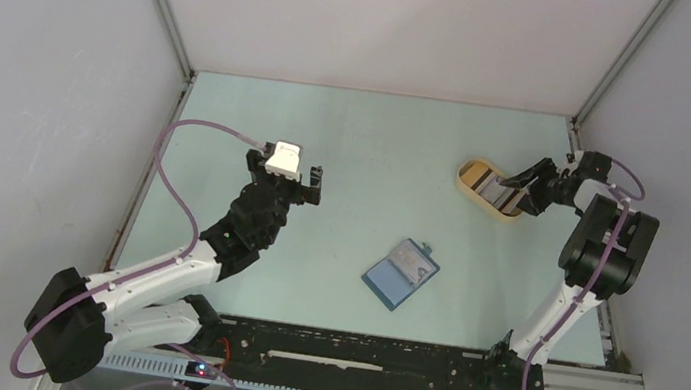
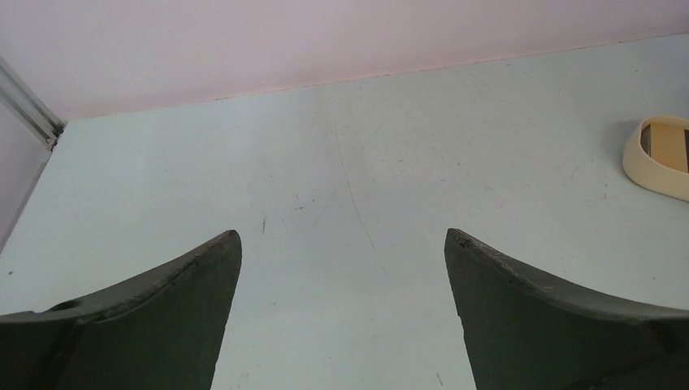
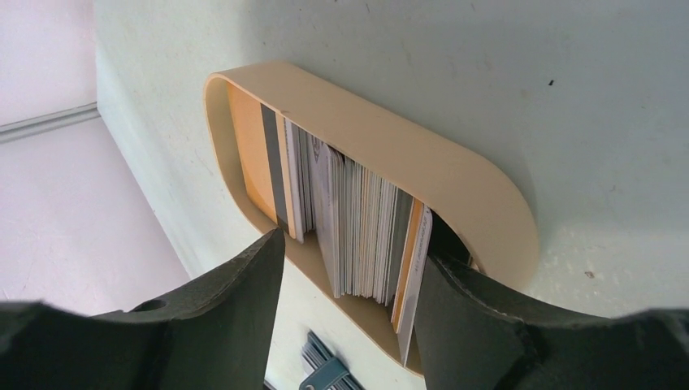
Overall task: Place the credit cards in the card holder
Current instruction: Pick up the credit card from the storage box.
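Observation:
The credit cards stand on edge as a thick stack inside a tan oval tray. My right gripper is open and straddles the stack. Its right finger is inside the tray against the outermost card; its left finger is at the tray's near rim, not touching the cards. In the top view this gripper is at the tray at the far right. The teal-blue card holder lies mid-table with a whitish card showing on it; its snap tab shows in the right wrist view. My left gripper is open and empty over bare table at the left.
Grey walls and metal frame posts close in the table on the left, back and right. The tray's edge shows at the right of the left wrist view. A black rail runs along the near edge between the arm bases.

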`<state>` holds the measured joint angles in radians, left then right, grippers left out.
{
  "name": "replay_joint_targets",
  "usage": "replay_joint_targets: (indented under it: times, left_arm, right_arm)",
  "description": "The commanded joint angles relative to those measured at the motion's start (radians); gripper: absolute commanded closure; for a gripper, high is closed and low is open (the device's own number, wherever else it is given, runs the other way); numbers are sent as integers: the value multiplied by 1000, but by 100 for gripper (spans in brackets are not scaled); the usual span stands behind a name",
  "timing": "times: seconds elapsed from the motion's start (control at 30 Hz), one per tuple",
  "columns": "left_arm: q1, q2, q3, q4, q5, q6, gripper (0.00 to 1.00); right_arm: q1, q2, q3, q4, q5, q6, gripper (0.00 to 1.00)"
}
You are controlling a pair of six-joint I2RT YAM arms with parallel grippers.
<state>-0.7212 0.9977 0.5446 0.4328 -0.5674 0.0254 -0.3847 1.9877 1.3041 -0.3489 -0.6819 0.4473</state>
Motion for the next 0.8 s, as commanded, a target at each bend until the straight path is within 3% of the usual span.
replay_joint_targets:
  times: [0.0, 0.77]
  left_arm:
    - [5, -25, -5, 35, 9, 6, 0]
    - [5, -28, -7, 39, 9, 6, 0]
  right_arm:
    - [-15, -45, 19, -11, -13, -31, 36]
    - [-52, -47, 18, -60, -24, -82, 44]
